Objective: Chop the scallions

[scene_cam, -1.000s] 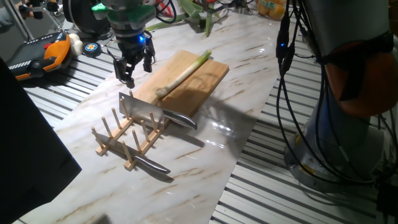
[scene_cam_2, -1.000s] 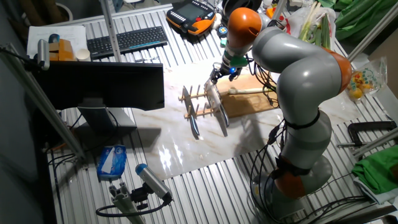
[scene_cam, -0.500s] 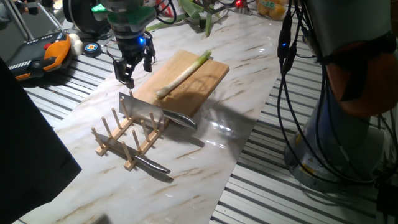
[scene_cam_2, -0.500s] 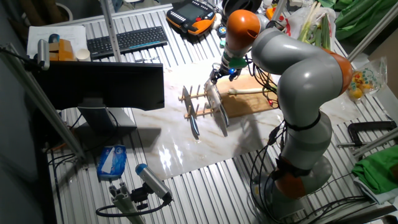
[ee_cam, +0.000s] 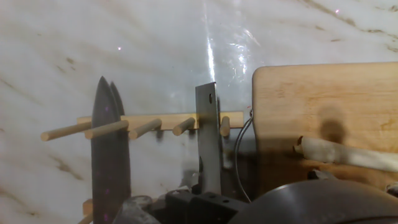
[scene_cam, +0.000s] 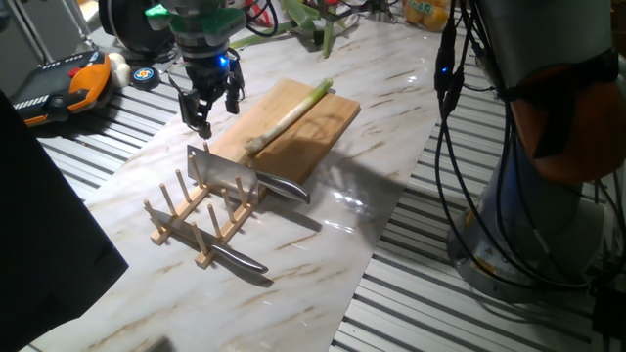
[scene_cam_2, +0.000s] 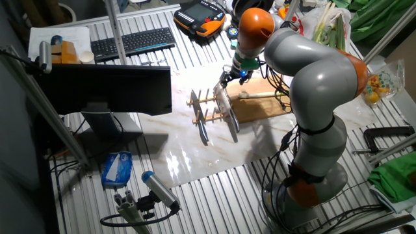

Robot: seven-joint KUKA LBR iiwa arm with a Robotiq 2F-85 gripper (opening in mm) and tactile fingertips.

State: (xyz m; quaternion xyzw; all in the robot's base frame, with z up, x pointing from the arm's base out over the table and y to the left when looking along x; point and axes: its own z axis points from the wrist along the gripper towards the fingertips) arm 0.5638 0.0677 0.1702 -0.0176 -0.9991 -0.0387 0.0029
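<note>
The scallions are one slim white-to-green stalk [scene_cam: 290, 115] lying diagonally on the wooden cutting board [scene_cam: 328, 127]. They also show on the board [scene_cam_2: 270, 107] in the other fixed view as a pale stalk [scene_cam_2: 259, 95], and at the right of the hand view [ee_cam: 351, 155]. My gripper [scene_cam: 218, 117] hangs open and empty above the table, just left of the board's far corner and above the knife rack's end. The cleaver [scene_cam: 223, 173] stands in the wooden peg rack [scene_cam: 186, 223]. In the hand view the cleaver [ee_cam: 209, 134] appears edge-on below me.
A second knife [scene_cam: 235, 259] sits in the rack's near slots, seen also in the hand view [ee_cam: 109, 158]. A bundle of green leafy stalks [scene_cam: 315, 27] lies at the table's far end. An orange pendant [scene_cam: 70, 86] rests to the left. Cables [scene_cam: 460, 147] hang right of the table.
</note>
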